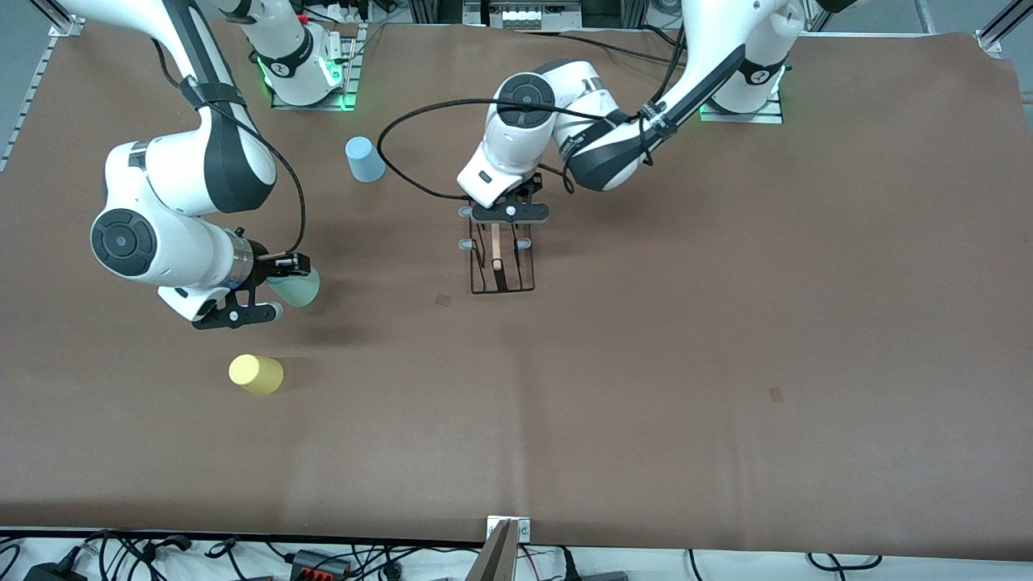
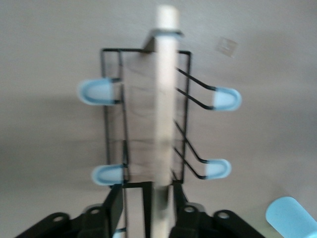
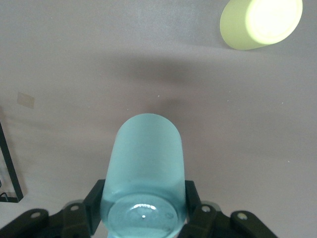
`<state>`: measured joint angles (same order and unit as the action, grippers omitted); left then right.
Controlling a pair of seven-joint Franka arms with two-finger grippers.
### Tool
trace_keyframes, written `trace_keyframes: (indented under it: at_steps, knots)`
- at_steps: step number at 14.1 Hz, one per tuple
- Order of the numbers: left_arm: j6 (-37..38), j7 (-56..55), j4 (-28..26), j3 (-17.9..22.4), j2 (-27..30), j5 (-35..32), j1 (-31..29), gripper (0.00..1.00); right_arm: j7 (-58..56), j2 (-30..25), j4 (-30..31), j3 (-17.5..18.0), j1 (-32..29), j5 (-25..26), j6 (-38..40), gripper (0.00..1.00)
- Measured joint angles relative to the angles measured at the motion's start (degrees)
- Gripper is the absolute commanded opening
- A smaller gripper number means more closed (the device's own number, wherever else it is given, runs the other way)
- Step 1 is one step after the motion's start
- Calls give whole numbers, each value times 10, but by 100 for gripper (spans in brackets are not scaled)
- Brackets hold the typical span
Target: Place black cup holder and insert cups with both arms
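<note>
The black cup holder stands on the table's middle, its wooden rod running along the top and its pale-tipped pegs sticking out to both sides. My left gripper is over the holder's end that is farther from the front camera. In the left wrist view this gripper is open and straddles the rod, with a gap on one side. My right gripper is shut on the pale grey-green cup and holds it sideways above the table, as the right wrist view shows.
The yellow cup sits on the table nearer the front camera than the held cup, and shows in the right wrist view. The light blue cup stands near the right arm's base. A corner of the holder shows in the right wrist view.
</note>
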<state>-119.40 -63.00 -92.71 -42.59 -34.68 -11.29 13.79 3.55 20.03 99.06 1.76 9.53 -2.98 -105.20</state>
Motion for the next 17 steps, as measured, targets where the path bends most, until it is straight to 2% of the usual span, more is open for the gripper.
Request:
trace_keyframes:
  at_steps: [2,4,6,7,9,13,14,15,17]
  knots:
    - [58,24,10,-7,21,0,-32,78,3,0,0,0,0,0,0,29]
    - [123,92,14,-38,50,0,-99,79,7,0,-6,1,4,-2,1,29]
    - [180,145,15,-97,78,0,-202,91,12,-1,-23,2,21,-3,25,29]
    - [208,171,16,-135,91,0,-264,100,16,-1,-34,3,34,-5,51,29]
    - [257,240,17,-219,107,-1,-400,100,24,-4,-51,14,63,-12,88,29]
    - [349,313,46,-414,111,-1,-687,100,43,-15,-56,71,84,-61,113,29]
    - [358,320,47,-443,112,-1,-736,100,51,-16,-56,90,84,-64,115,29]
    - [362,324,46,-453,111,-1,-761,100,59,-15,-56,109,85,-66,115,29]
    - [366,326,41,-452,108,-1,-770,100,82,-13,-55,149,90,-72,116,29]
